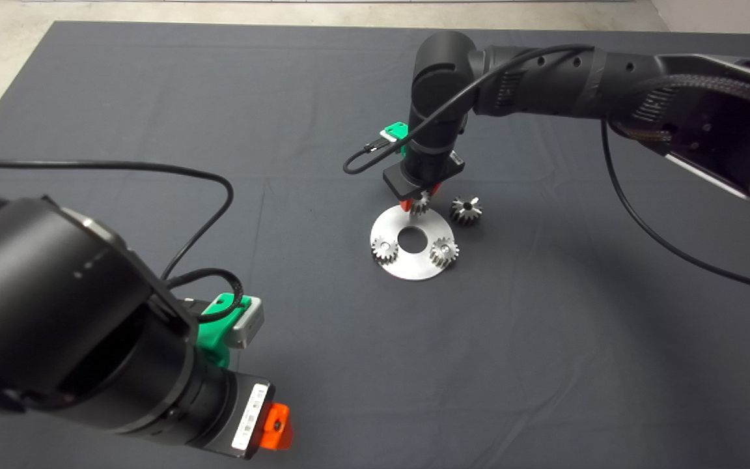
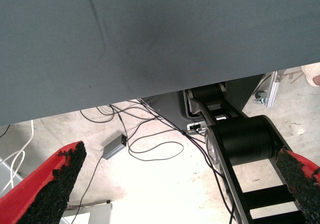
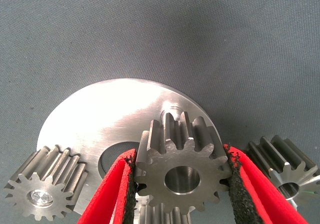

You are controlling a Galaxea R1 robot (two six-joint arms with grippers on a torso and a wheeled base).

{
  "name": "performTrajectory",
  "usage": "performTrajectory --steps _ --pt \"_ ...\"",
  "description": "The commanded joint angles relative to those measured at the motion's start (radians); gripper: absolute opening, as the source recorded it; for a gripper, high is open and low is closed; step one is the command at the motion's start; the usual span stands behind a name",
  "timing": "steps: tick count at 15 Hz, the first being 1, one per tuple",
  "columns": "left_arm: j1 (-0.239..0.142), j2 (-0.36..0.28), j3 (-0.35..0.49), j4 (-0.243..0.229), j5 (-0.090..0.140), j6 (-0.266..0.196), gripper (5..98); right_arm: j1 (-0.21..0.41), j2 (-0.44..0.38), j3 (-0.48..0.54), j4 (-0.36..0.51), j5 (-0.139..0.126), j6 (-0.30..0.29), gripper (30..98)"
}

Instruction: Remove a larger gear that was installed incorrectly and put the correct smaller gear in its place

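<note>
My right gripper [image 1: 420, 203] reaches down over the far edge of the round steel plate [image 1: 407, 268], shut on the smaller gear [image 3: 182, 171], a fine-toothed grey gear with a centre hole. That gear [image 1: 420, 206] hangs just above the plate [image 3: 105, 119], and a small round spot [image 3: 172, 106] shows on the plate beside it. The larger gear [image 1: 465, 210], shiny with broad teeth, lies on the mat right of the plate; it also shows past one red finger [image 3: 287, 169]. Two matching small gears [image 1: 385, 249] [image 1: 444, 251] sit on the plate. My left gripper [image 1: 276, 426] is parked at the lower left, open.
The plate has a large centre hole [image 1: 411, 240]. In the left wrist view the left gripper [image 2: 180, 154] spans the mat's edge [image 2: 150, 91], with floor, cables and a black machine part [image 2: 240, 144] beyond. A black cable [image 1: 375, 156] loops beside the right wrist.
</note>
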Motion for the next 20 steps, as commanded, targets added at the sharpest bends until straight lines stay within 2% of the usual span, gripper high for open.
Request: performTrajectory --steps 1,5,20 --pt "-0.016 0.001 0.015 -0.020 0.003 0.001 98.1 0.015 0.001 -0.007 -0.040 0.024 0.006 40.4" --pt "-0.016 0.001 0.016 -0.020 0.003 0.001 98.1 0.017 0.001 -0.021 -0.042 0.038 0.005 40.4" --pt "-0.016 0.001 0.015 -0.020 0.003 0.001 98.1 0.015 -0.001 -0.024 -0.042 0.038 0.006 41.5"
